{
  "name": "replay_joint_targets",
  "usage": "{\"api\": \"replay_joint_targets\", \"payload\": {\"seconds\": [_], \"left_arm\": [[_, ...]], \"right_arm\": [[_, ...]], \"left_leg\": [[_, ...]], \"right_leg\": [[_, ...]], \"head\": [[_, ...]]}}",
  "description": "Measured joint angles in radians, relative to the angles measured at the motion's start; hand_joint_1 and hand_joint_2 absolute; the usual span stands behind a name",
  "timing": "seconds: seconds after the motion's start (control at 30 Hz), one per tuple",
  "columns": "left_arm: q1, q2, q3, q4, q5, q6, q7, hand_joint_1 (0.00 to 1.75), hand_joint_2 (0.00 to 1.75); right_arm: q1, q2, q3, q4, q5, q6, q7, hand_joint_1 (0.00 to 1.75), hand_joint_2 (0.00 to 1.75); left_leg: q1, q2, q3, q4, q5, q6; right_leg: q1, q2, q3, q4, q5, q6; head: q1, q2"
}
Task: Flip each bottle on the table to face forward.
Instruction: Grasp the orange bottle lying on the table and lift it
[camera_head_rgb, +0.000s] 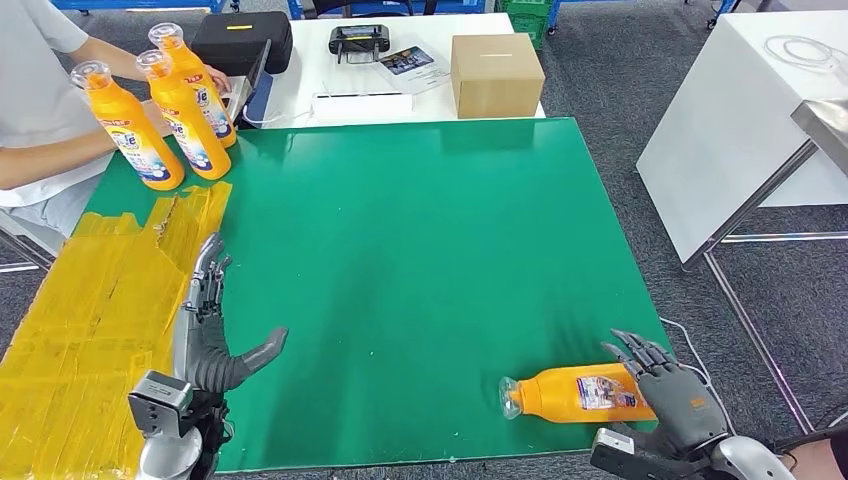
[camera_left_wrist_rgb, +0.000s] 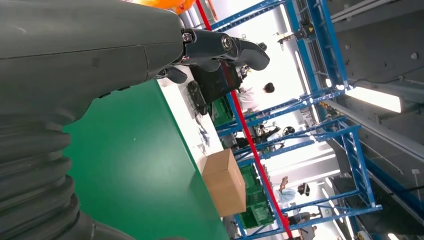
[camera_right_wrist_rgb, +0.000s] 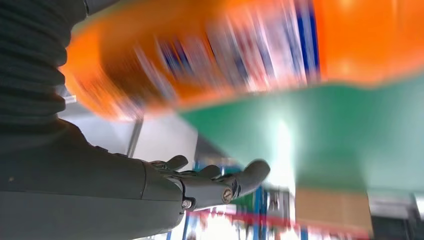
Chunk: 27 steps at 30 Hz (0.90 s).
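here, from the head view, a green table top (camera_head_rgb: 420, 250) carries one orange bottle (camera_head_rgb: 580, 393) lying on its side near the front right corner, clear cap pointing toward the robot's left, label facing up. the right hand (camera_head_rgb: 672, 385) sits at the bottle's base end, fingers spread apart and extended over that end; whether they touch the bottle cannot be told, and nothing is gripped. the left hand (camera_head_rgb: 212, 330) is raised high at the front left, beside a patch of yellow tape (camera_head_rgb: 100, 310), fingers stretched forward and thumb out to the side, holding nothing. three more orange bottles (camera_head_rgb: 165, 110) stand upright in a cluster at the far left corner, labels visible, with a person's arm (camera_head_rgb: 50, 150) right behind them. beyond the green top, a white table (camera_head_rgb: 330, 80) holds a cardboard box (camera_head_rgb: 495, 75), a black case (camera_head_rgb: 245, 40) and a small black device (camera_head_rgb: 360, 40).

in the left wrist view, the left hand (camera_left_wrist_rgb: 220, 47) shows fingers loosely extended with nothing in them, above the green surface (camera_left_wrist_rgb: 135, 165); the cardboard box (camera_left_wrist_rgb: 225, 182) stands past its edge.

in the right wrist view, the orange bottle (camera_right_wrist_rgb: 240, 50) is a blurred shape just beside the right hand (camera_right_wrist_rgb: 210, 182), whose fingers are open and apart from it.
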Motion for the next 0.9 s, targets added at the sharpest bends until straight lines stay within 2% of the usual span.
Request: {"api": "replay_joint_targets", "payload": {"seconds": [0.17, 0.43, 0.77, 0.9], "left_arm": [[-0.001, 0.002, 0.000, 0.000, 0.011, 0.000, 0.000, 0.00, 1.75], [-0.004, 0.004, 0.000, 0.000, 0.017, 0.000, 0.000, 0.00, 1.75], [-0.007, 0.005, 0.000, 0.001, 0.017, 0.000, 0.000, 0.00, 1.75], [-0.008, 0.006, 0.000, 0.001, 0.016, 0.000, 0.000, 0.00, 1.75]], "right_arm": [[0.031, -0.062, 0.011, 0.011, -0.076, 0.051, -0.002, 0.00, 1.75], [0.058, -0.122, 0.030, 0.011, -0.145, 0.067, -0.001, 0.00, 1.75], [0.059, -0.147, 0.048, 0.011, -0.137, 0.057, 0.022, 0.00, 1.75], [0.044, -0.142, 0.054, 0.022, -0.074, 0.026, 0.058, 0.00, 1.75]], "left_leg": [[0.000, -0.001, 0.000, 0.000, 0.000, 0.000], [0.000, 0.000, 0.000, 0.000, 0.000, 0.000], [0.000, 0.000, 0.000, 0.000, 0.000, 0.000], [0.000, 0.000, 0.000, 0.000, 0.000, 0.000]], "right_leg": [[0.000, -0.001, 0.000, 0.000, 0.000, 0.000], [0.000, 0.000, -0.001, 0.000, 0.000, 0.000], [0.000, 0.000, 0.000, 0.000, 0.000, 0.000], [0.000, 0.000, 0.000, 0.000, 0.000, 0.000]], "head": [[0.000, 0.000], [0.000, 0.000], [0.000, 0.000], [0.000, 0.000]]}}
